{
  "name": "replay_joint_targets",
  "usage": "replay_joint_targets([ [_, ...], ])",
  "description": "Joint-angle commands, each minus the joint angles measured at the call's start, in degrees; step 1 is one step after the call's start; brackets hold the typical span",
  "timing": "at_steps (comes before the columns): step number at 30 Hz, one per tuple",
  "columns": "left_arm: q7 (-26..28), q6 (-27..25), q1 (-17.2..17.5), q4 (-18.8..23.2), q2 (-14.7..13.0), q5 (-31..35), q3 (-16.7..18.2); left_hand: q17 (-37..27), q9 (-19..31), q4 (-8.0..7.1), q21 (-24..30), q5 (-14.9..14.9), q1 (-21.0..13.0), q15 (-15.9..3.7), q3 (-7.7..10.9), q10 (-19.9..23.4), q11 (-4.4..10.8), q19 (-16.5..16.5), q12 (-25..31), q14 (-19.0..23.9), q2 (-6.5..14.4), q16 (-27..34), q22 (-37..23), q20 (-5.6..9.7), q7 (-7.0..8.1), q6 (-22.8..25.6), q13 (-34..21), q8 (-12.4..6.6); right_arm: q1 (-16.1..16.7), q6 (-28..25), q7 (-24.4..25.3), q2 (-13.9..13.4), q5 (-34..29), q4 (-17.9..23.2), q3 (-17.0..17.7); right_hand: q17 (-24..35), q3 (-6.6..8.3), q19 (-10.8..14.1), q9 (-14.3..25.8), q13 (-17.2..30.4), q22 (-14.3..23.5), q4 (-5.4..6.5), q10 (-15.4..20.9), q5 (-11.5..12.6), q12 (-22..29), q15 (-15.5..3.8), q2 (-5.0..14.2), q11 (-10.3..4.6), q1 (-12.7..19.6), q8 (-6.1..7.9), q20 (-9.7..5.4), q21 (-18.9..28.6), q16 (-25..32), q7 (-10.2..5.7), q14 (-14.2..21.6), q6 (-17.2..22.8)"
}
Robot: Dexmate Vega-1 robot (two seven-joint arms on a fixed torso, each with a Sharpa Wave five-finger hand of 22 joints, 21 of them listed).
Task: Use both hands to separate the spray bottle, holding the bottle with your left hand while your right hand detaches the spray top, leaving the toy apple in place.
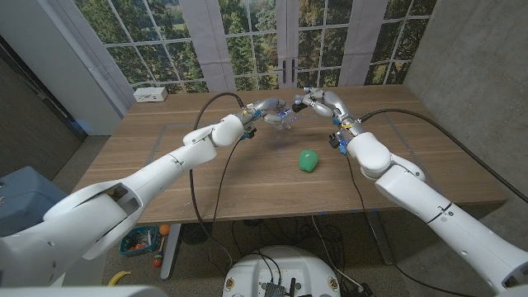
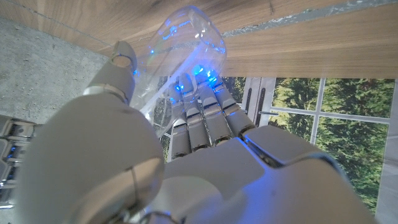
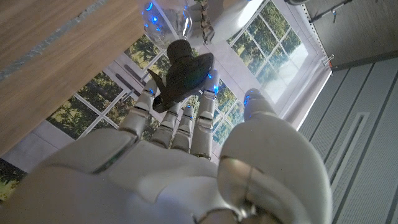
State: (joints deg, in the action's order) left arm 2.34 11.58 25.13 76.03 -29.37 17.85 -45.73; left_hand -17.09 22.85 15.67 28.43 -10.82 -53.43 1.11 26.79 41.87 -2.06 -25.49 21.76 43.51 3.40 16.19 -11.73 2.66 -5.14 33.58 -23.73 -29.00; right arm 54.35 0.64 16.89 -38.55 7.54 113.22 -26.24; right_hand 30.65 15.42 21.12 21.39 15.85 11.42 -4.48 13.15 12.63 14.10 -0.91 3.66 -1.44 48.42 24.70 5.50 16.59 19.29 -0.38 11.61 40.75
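Observation:
My left hand (image 1: 262, 108) grips a clear plastic bottle (image 1: 285, 119) above the far middle of the table; its fingers (image 2: 205, 115) wrap the bottle (image 2: 186, 43). From the other side my right hand (image 1: 320, 101) meets it and has its part-open fingers at the black spray top (image 3: 183, 71), with the bottle's clear neck (image 3: 166, 14) just beyond. I cannot tell whether the top is still joined to the bottle. The green toy apple (image 1: 308, 160) lies on the table, nearer than both hands and apart from them.
A white box (image 1: 151, 94) sits at the table's (image 1: 165, 148) far left corner. Windows and a door stand behind the table. A blue bin (image 1: 21, 198) stands on the floor at the left, and small items lie on the floor under the table's near left edge.

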Motion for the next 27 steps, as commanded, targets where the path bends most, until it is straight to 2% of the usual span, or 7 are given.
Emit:
replay_joint_targets([
  [1, 0.3, -0.2, 0.2, 0.5, -0.1, 0.3, -0.1, -0.2, 0.2, -12.96, 0.4, -0.3, -0.4, -14.75, 13.31, 15.2, 13.56, 0.2, 12.4, 6.3, 8.3, 0.4, 0.1, 0.08, 6.18, 7.0, -9.8, -2.11, 5.5, 4.5, 10.6, 8.0, -2.6, -2.3, 2.7, 0.7, 0.38, 0.4, -2.9, 0.5, 0.1, -3.07, -4.9, 1.0, -1.6, -0.42, 1.22, -0.45, 0.9, -9.32, -0.05, 0.6, 0.1, -5.2, -0.7, -16.8],
  [8, 0.6, -0.3, 0.4, 0.9, -0.2, 0.8, -0.1, -0.2, 0.2, -12.95, 0.5, -0.3, -0.4, -14.75, 13.32, 15.2, 13.57, 0.3, 12.4, 6.3, 8.3, 0.4, 0.1, 0.04, 6.23, 7.1, -9.9, -2.1, 6.9, -3.8, 13.8, 9.3, -2.6, 1.9, 3.1, 1.0, -0.27, -0.9, -5.5, 0.4, 0.1, -3.6, -8.4, 0.9, -2.3, 0.43, 0.98, 0.14, -0.2, -14.19, 1.68, 0.1, -0.6, -6.11, -2.5, -26.2],
  [12, 0.8, -0.4, 0.6, 1.6, -0.4, 1.0, 0.0, -0.3, 0.2, -12.91, 0.6, -0.3, -0.4, -14.76, 13.33, 15.2, 13.57, 0.3, 12.3, 6.4, 8.3, 0.4, 0.1, 0.01, 6.23, 7.0, -9.9, -2.05, 7.4, -12.9, 18.5, 10.9, -5.4, 5.5, 2.4, 1.2, -2.37, -1.5, -6.7, 0.5, 0.1, -2.03, -9.0, 0.1, -1.8, 1.57, -0.07, 1.72, -4.9, -12.95, 2.56, -0.2, -0.8, 0.74, -2.5, -25.3],
  [13, 0.9, -0.5, 0.7, 1.7, -0.4, 1.1, 0.0, -0.3, 0.3, -12.91, 0.6, -0.3, -0.4, -14.76, 13.34, 15.2, 13.57, 0.3, 12.3, 6.3, 8.3, 0.4, 0.1, 0.01, 6.26, 7.0, -9.9, -2.05, 7.5, -14.9, 19.0, 11.1, -5.4, 6.3, 2.4, 1.2, -3.27, -1.7, -7.0, 0.7, 0.1, -1.25, -8.6, -0.3, -1.4, 2.65, -0.25, 2.21, -7.3, -11.96, 2.76, -0.3, -1.0, 4.33, -2.7, -22.6],
  [16, 1.3, -0.8, 0.9, 2.4, -0.6, 1.7, 0.0, -0.3, 0.3, -12.93, 0.7, -0.4, -0.4, -14.73, 13.35, 15.2, 13.57, 0.3, 12.3, 6.4, 8.3, 0.4, 0.1, 0.02, 6.33, 7.0, -9.9, -2.03, 7.7, -18.6, 20.3, 12.0, -5.0, 7.9, 2.4, 1.3, -4.58, -2.1, -6.8, 1.1, 0.1, -0.32, -6.9, -1.1, -0.5, 4.16, -0.61, 4.69, -10.8, -10.25, 3.77, -0.5, -1.2, 7.93, -2.8, -17.9],
  [23, 2.9, -2.1, 2.0, 3.7, -0.7, 2.4, 0.5, -0.3, 0.3, -12.91, 0.8, -0.4, -0.4, -14.76, 13.34, 15.3, 13.57, 0.3, 12.3, 6.4, 8.3, 0.4, 0.1, 0.0, 6.33, 7.0, -10.0, -2.02, 7.8, -24.7, 25.4, 13.0, -8.4, 9.9, 1.1, 1.4, -5.81, -2.6, -6.0, 1.6, 0.1, 0.67, -5.6, -1.8, 0.2, 5.17, -0.92, 5.72, -14.1, -9.6, 4.27, -0.8, -1.1, 6.67, -2.3, -16.6],
  [27, 4.8, -3.1, 3.0, 4.4, -0.6, 2.8, 1.0, -0.4, 0.3, -12.9, 0.9, -0.4, -0.4, -14.77, 13.31, 15.3, 13.58, 0.3, 12.3, 6.6, 8.2, 0.4, 0.1, 0.0, 6.31, 7.1, -10.0, -2.05, 8.5, -25.8, 29.3, 14.9, -9.9, 10.3, 1.0, 1.5, -5.92, -2.4, -5.0, 2.1, 0.1, 0.33, -3.4, -1.7, 1.1, 5.59, -0.78, 5.81, -14.9, -7.68, 4.58, -0.8, -1.0, 6.19, -1.7, -13.0],
])
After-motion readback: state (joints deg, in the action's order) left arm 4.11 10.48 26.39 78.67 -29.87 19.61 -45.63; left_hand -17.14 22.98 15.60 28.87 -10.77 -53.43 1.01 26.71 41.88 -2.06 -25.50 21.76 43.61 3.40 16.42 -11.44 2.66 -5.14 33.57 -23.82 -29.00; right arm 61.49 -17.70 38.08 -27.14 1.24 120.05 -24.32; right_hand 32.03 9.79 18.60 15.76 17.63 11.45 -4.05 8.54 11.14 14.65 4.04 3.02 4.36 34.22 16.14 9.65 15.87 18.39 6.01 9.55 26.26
